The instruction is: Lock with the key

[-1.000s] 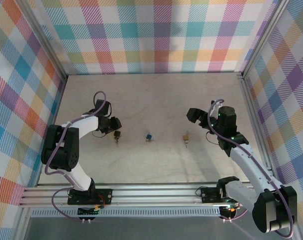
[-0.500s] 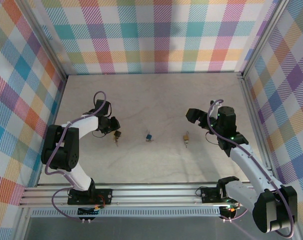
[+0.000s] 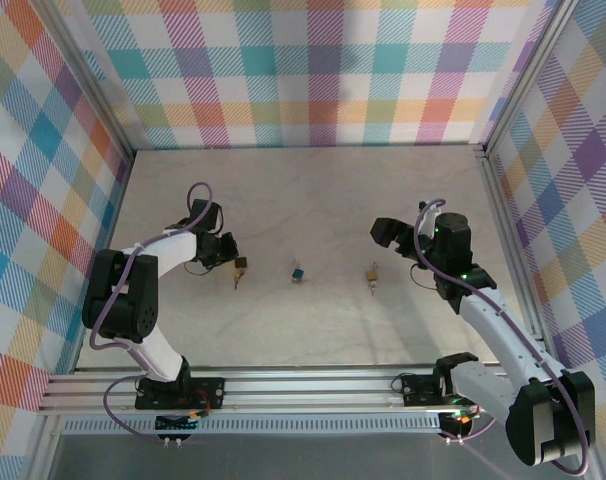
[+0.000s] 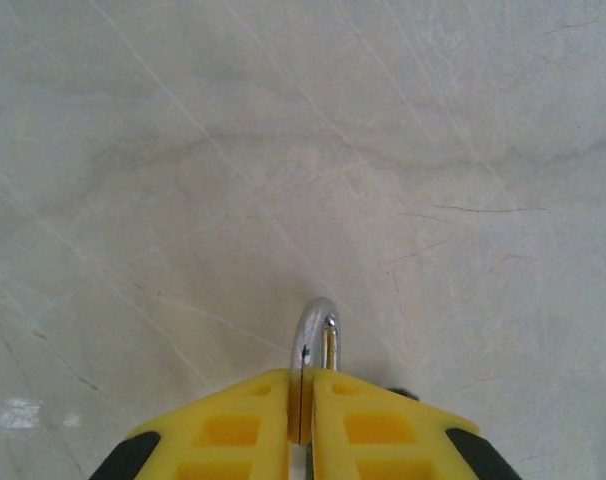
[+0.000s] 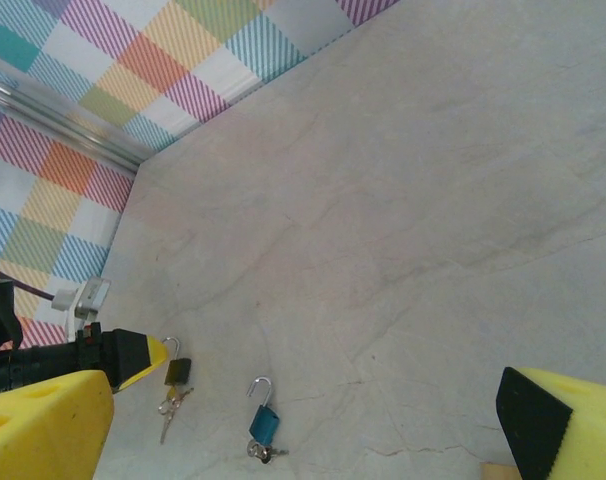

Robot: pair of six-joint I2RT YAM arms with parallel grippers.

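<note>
My left pincer (image 4: 301, 400) is pressed together, pinching the steel shackle (image 4: 316, 335) of the padlock (image 3: 240, 265). The shackle loop sticks out above the yellow fingers (image 4: 233, 430) at the lower centre of the left wrist view. In the top view, this padlock sits left of centre on the table (image 3: 303, 190). In the right wrist view, its keys (image 5: 170, 405) lie just below it at the lower left. My right pincer (image 3: 391, 238) is spread wide, right of centre, near the brass padlock (image 3: 372, 272). The blue padlock (image 3: 297, 273) lies at centre.
</note>
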